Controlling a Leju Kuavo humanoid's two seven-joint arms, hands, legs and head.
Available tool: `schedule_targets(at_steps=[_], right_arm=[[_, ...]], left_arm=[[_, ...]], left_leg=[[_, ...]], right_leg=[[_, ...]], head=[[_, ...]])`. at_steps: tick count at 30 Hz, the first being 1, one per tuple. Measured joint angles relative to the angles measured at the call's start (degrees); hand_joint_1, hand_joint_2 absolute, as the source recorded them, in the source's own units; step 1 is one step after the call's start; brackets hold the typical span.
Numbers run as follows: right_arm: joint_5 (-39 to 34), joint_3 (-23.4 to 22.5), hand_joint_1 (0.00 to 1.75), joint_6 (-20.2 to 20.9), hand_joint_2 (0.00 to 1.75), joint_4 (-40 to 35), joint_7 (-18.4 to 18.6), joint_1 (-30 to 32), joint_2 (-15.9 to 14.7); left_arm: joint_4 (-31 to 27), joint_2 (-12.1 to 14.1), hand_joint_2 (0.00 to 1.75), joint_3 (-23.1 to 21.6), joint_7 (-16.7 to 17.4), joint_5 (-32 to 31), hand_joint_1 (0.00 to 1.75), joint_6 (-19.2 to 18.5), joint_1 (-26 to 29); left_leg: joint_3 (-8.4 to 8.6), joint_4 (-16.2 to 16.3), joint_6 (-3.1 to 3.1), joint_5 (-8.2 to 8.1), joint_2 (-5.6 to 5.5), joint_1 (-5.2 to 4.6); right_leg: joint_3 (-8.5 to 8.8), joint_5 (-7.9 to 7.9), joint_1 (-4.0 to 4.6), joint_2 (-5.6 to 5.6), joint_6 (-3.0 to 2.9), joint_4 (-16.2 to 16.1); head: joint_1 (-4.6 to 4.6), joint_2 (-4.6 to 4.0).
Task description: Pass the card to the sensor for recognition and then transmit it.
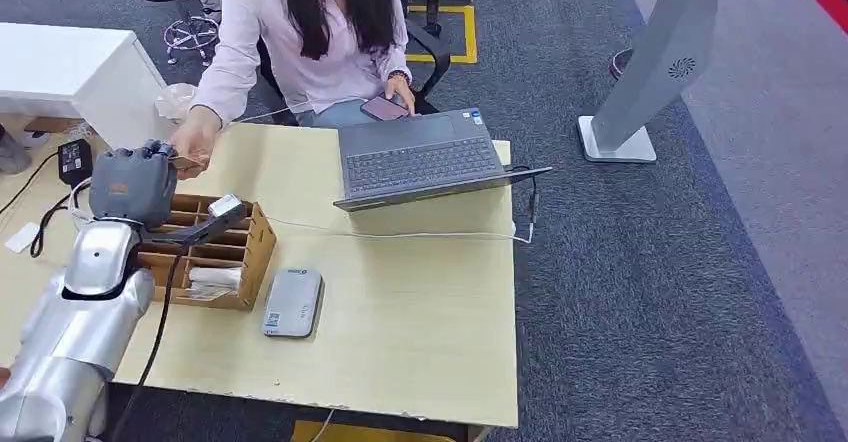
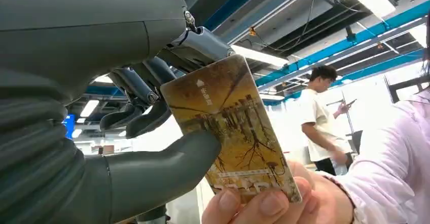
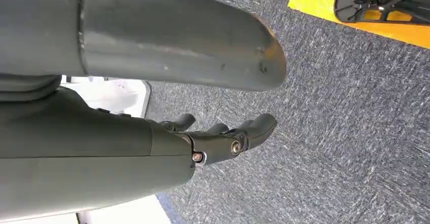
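1. Holding the brown, tree-patterned plastic card (image 2: 230, 133) between its thick grey thumb and darker fingers, our left robot hand (image 1: 133, 184) is raised just beyond the far end of the compartmented wooden organiser box (image 1: 205, 252) on the pale wooden counter (image 1: 420, 312).
2. We see the seated person's hand (image 2: 269, 203) pinching the card's free end, so both parties grip it at once. If we let go late, the card gets tugged against our fingers; if we let go early and the person's pinch is loose, it could drop towards the organiser box or the counter edge beside it.
3. We judge the sensing step from the flat grey card reader (image 1: 292, 302), which lies just beside the organiser box on the side facing the laptop (image 1: 425, 157). The card is well apart from it, and we cannot tell whether recognition succeeded; handing over unread would spoil the task.
4. A black cable (image 1: 160, 312) trails past the organiser box under our left arm, and pulling back carelessly might snag it.
5. Our right robot hand (image 3: 223, 138) hangs over the grey carpet, fingers loosely apart, holding nothing.
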Motion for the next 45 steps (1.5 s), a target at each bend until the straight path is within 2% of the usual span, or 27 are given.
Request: schedule_targets(at_steps=[2,3,16,19,22,25,29,34,45], right_arm=[[0.00,0.00,0.00,0.00,0.00,0.00,0.00,-0.01,0.00],[0.00,0.00,0.00,0.00,0.00,0.00,0.00,-0.01,0.00],[0.02,0.00,0.00,-0.02,0.00,0.00,0.15,0.00,0.00],[0.07,0.00,0.00,-0.09,0.00,0.00,0.39,0.00,0.00],[0.17,-0.04,0.00,-0.20,0.00,0.00,0.76,0.01,0.00],[0.09,-0.39,0.00,-0.37,0.00,0.00,0.98,0.01,0.00],[-0.50,-1.33,0.00,-1.27,0.00,0.00,1.18,0.12,0.00],[-0.66,-2.16,0.00,-1.97,0.00,0.00,1.36,0.32,0.00],[-0.66,-3.30,0.00,-2.14,0.00,0.00,1.46,0.37,0.00]], left_arm=[[0.00,0.00,1.75,0.00,0.00,0.00,1.75,0.00,0.00],[0.00,-0.02,1.75,0.00,0.00,0.00,0.00,0.00,0.00],[0.42,-1.44,1.75,0.00,0.13,0.04,0.00,-0.02,0.88],[-0.33,-2.01,1.75,0.00,-0.85,0.20,0.00,0.72,2.09],[-3.70,-2.86,1.75,0.00,-2.45,0.63,0.00,1.49,5.57],[-10.00,-4.31,1.75,0.00,-3.34,1.66,0.00,2.08,10.45],[-19.96,-5.27,1.75,-0.50,-4.04,2.05,0.00,3.10,18.14],[-32.34,-5.25,1.75,-2.62,-4.28,1.97,0.00,3.85,27.27],[-43.13,-4.72,1.75,-4.61,-4.61,1.73,0.00,3.69,34.53]], left_leg=[[0.00,0.00,0.00,0.00,0.00,0.00],[0.00,0.00,0.00,0.00,0.00,0.00],[-0.01,0.00,0.00,0.00,0.00,0.00],[0.00,0.00,0.00,0.00,0.00,0.00],[-0.01,0.00,0.02,-0.02,0.00,-0.02],[-0.02,0.00,0.04,-0.06,0.02,-0.05],[-0.02,0.00,0.08,-0.11,0.10,-0.07],[-0.07,0.00,0.08,-0.16,0.06,-0.06],[-0.06,0.00,0.10,-0.16,0.06,-0.06]], right_leg=[[0.00,0.00,0.00,0.00,0.00,0.00],[0.00,0.00,0.00,0.00,0.00,0.00],[0.00,0.00,0.00,0.00,0.00,0.00],[-0.01,0.00,0.00,0.00,0.00,0.00],[0.00,-0.01,-0.01,0.00,0.00,-0.02],[-0.01,-0.02,-0.04,0.02,0.01,-0.03],[-0.05,-0.03,-0.05,0.08,0.02,-0.06],[-0.08,-0.09,-0.05,0.02,0.07,-0.07],[-0.06,-0.08,-0.05,0.04,0.07,-0.06]], head=[[0.00,0.00],[0.00,0.00],[0.00,0.00],[0.00,0.00],[0.02,0.00],[0.00,0.00],[-0.02,0.00],[0.00,0.00],[-0.02,0.00]])
